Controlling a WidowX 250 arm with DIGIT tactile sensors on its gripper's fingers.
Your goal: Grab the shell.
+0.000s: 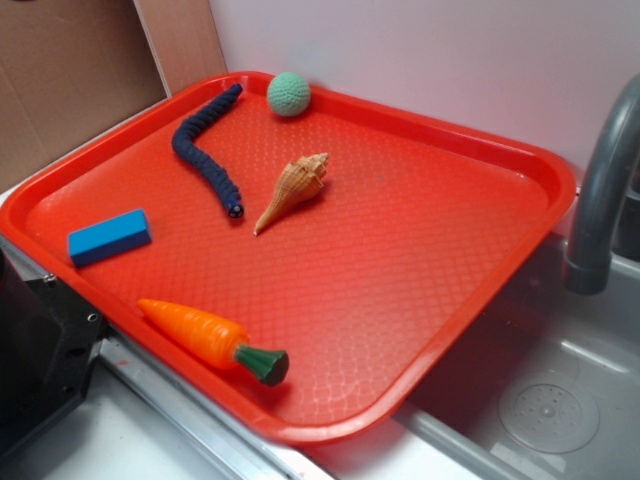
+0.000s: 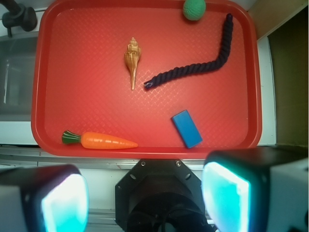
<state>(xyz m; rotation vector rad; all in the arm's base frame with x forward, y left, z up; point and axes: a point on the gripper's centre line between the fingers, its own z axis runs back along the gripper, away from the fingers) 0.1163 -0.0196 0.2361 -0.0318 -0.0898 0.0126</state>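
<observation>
The shell, tan-orange and ribbed with a long pale point, lies near the middle of the red tray. In the wrist view the shell lies in the upper middle of the tray, its point towards the camera. My gripper is open and empty, its two cyan pads wide apart. It hangs high above the tray's near edge, far from the shell. The gripper does not show in the exterior view.
On the tray lie a toy carrot, a blue block, a dark blue rope next to the shell and a green ball. A grey faucet and a sink are to the right. The black robot base is at the tray's left.
</observation>
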